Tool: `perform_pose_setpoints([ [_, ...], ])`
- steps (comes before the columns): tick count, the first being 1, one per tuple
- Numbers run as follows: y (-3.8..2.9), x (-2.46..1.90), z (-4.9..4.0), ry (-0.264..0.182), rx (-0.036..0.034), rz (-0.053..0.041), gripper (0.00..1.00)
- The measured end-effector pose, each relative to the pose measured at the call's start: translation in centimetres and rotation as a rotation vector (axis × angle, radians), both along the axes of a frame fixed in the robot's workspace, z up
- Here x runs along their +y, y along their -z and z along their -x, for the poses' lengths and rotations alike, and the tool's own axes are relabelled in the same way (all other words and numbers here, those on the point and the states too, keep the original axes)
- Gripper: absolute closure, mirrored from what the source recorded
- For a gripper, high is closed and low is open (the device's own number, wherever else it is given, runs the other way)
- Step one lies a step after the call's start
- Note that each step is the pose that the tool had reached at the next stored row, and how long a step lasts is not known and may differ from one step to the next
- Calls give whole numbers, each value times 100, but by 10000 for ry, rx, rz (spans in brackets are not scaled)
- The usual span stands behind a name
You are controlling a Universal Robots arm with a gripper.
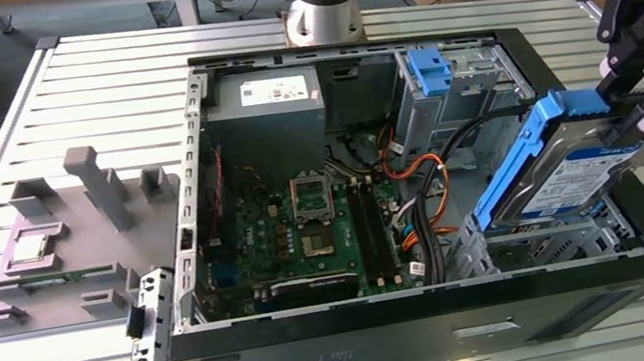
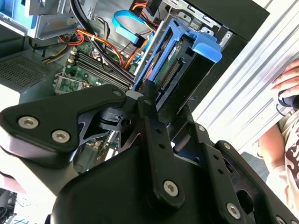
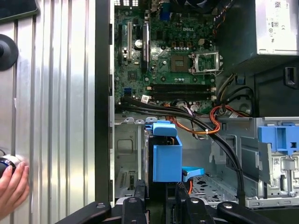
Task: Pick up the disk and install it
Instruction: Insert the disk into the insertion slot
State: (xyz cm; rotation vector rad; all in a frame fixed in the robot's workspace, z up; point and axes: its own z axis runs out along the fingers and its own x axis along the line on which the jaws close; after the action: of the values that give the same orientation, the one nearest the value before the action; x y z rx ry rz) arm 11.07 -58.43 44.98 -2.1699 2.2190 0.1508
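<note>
Black jaws pinching the silver metal disk in its bright blue plastic carrier.
It hangs tilted over a corner bay of the open black computer case; the green motherboard lies deeper inside that case.

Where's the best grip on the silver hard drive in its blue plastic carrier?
Pinch the flat faces at the raised end, from above, as the gripper holds it now. The blue-framed hard drive hangs tilted, lower end toward the metal drive cage, so that end stays free.
</note>
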Motion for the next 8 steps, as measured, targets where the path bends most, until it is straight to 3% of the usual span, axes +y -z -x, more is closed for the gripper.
perform_pose_setpoints([
  [8,12,0,0,-10,-1,-1,65],
])
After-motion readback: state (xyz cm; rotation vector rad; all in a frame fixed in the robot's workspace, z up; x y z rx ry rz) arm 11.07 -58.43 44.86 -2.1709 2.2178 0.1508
